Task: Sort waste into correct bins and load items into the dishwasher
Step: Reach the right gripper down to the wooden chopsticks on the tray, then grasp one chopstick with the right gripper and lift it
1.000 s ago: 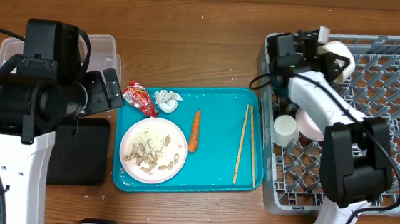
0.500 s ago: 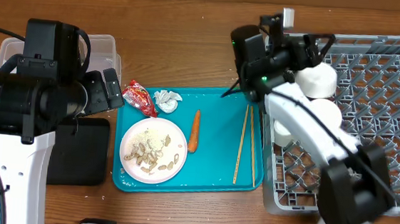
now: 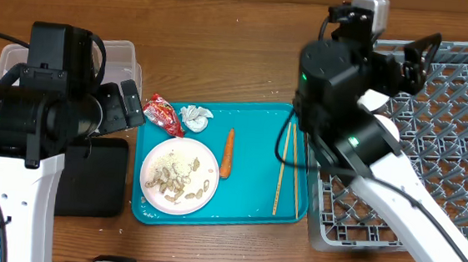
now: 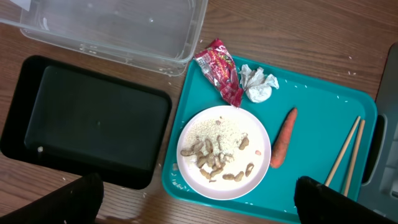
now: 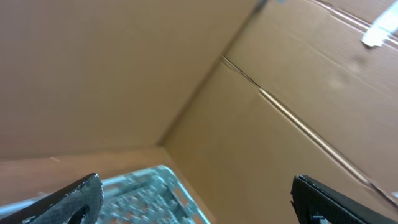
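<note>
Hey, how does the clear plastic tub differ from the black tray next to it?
The clear tub is see-through, with the wood showing through its floor; the black tray is opaque. The clear tub has taller walls; the black tray is shallow. The clear tub lies farther from the robot's base, the black tray nearer. Both are rectangular with rounded corners and rest on the wooden table beside the teal tray.

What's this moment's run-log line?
left hand open | right hand open, empty, over dish rack | plate, carrot, chopsticks, tissue on teal tray | wrapper overhanging its corner
</note>
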Motion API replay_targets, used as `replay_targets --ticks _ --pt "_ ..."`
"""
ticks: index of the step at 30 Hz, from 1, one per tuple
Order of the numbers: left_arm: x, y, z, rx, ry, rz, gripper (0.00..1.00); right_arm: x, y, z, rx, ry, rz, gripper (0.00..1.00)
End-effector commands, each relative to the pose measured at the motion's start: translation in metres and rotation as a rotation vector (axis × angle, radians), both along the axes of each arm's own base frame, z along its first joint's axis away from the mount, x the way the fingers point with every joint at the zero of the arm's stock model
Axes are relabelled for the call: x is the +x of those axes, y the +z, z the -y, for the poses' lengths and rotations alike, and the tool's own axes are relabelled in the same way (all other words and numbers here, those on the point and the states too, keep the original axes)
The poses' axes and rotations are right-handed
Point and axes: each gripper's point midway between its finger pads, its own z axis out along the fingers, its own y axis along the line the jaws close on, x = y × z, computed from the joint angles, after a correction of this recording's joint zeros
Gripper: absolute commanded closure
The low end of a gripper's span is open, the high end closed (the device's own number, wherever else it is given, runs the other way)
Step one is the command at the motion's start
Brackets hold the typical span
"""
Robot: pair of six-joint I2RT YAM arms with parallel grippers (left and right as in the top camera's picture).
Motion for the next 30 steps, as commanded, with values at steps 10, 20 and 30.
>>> replay_targets --ticks 10,20,30 --pt "0.001 -0.001 -0.004 0.007 0.021 -0.004 0.0 -0.038 -0.069 -0.132 0.538 0.771 -0.25 0.01" --pt "0.001 -0.001 -0.004 0.007 0.021 -0.004 0.0 -0.116 -0.221 -0.159 0.954 0.53 -0.915 0.27" --pt "0.001 -0.001 -0.004 0.007 0.021 -0.004 0.0 -0.117 -0.336 -0.156 0.916 0.198 -1.109 0.21"
